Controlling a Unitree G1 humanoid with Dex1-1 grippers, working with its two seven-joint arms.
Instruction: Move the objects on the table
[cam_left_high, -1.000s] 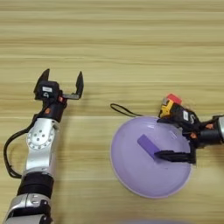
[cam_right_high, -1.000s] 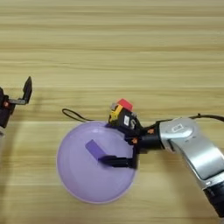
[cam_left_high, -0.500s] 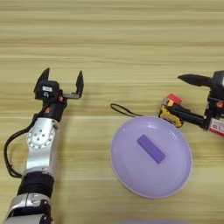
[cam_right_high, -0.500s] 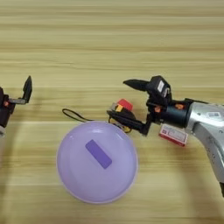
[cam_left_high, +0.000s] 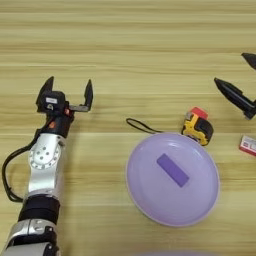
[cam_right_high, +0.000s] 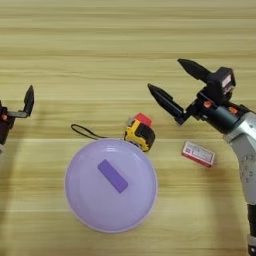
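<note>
On the wood-grain table (cam_right_high: 100, 40), the right gripper (cam_right_high: 172, 82) hangs empty with fingers spread wide, above and to the right of the yellow-and-black tape measure (cam_right_high: 139, 134), having pulled back from the lilac plate (cam_right_high: 85, 200) it reached over a second ago. The purple block (cam_right_high: 112, 176) lies flat on the plate's centre. A red cube (cam_right_high: 144, 119) touches the tape measure, which sits at the plate's far rim. The red-and-white box (cam_right_high: 198, 153) lies apart, right. Bare planks stretch across the far half. The left gripper (cam_left_high: 68, 92) stays parked at left, fingers apart.
</note>
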